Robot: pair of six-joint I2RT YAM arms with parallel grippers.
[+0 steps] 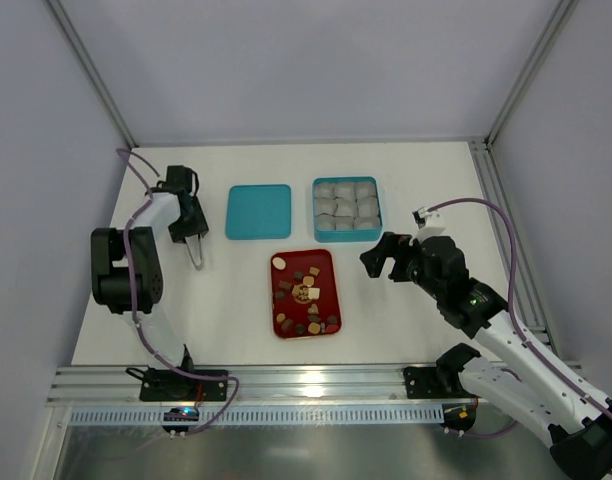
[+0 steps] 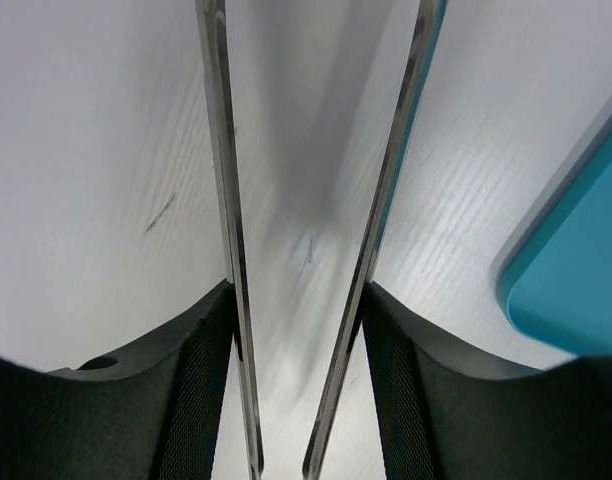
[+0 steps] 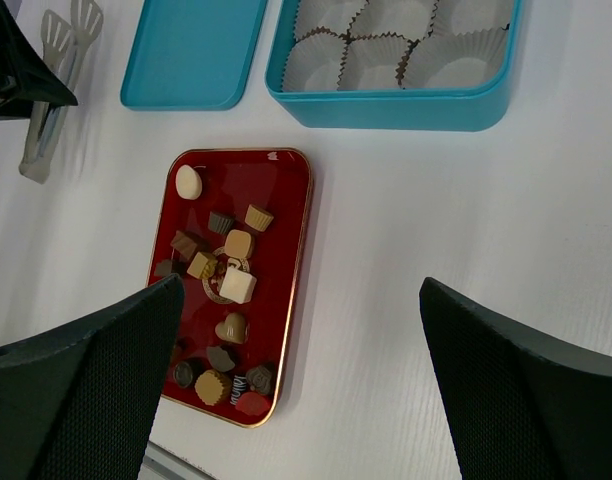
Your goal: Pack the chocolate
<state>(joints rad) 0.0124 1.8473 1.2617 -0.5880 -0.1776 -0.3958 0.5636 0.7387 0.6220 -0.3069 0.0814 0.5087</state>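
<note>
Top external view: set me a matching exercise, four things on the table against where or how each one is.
Things:
1. red tray
2. teal lid
3. teal box
4. tongs

Places or states:
a. holds paper cups
b. between the fingers of the left gripper
c. carries the chocolate
d. lies flat, left of the box, nothing on it

Pairs: 1-c, 2-d, 3-a, 4-b
</note>
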